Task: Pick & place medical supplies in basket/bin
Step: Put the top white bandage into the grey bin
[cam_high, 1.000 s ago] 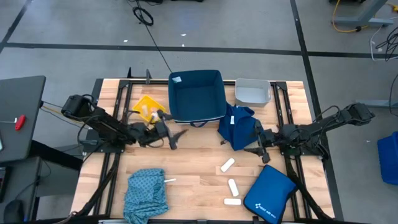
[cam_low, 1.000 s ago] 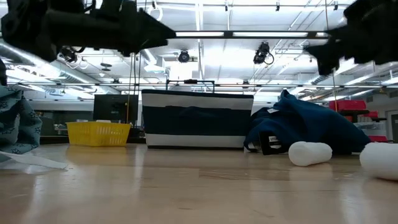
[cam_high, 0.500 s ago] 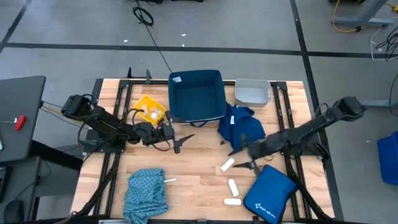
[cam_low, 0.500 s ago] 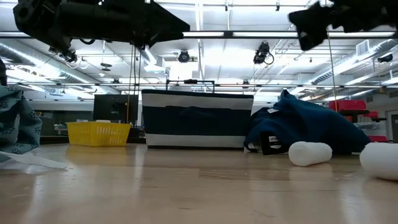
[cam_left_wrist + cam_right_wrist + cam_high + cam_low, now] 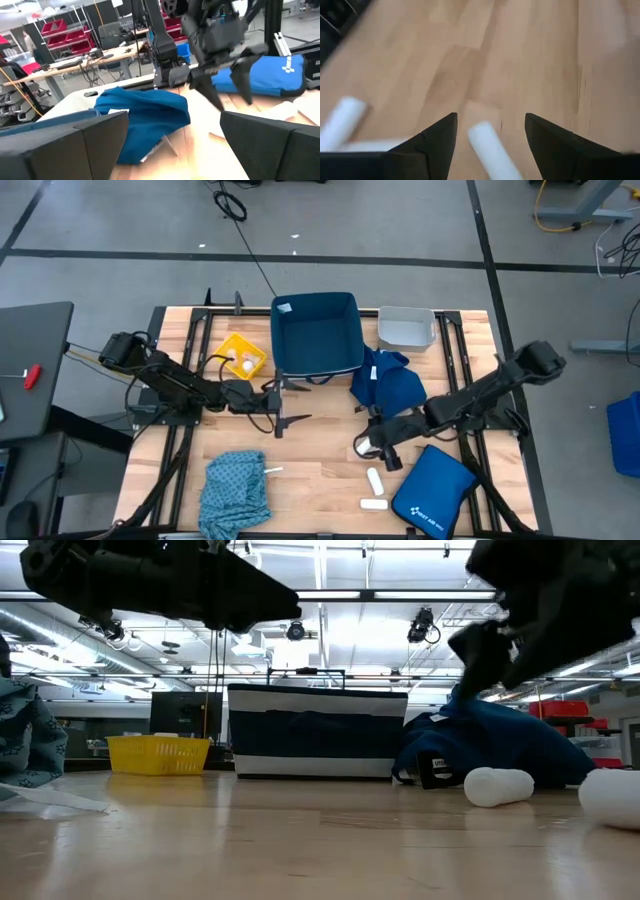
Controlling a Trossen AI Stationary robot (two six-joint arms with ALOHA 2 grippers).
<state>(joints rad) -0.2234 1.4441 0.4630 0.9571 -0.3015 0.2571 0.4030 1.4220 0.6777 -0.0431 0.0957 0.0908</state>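
Now right gripper (image 5: 490,131) part open over a white packet (image 5: 489,148), seemingly not touching, left gripper (image 5: 283,412) wide, empty, mid-table.

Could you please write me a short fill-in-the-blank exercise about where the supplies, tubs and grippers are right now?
1. The right gripper hangs with open jaws over a white ____ on the table.
2. The dark blue cloth lies on the table beside the large ____ tub.
3. The small tub nearest the left gripper is coloured ____.
4. The teal patterned cloth lies on the ____, not in a tub.

Missing words: packet; navy blue; yellow; table
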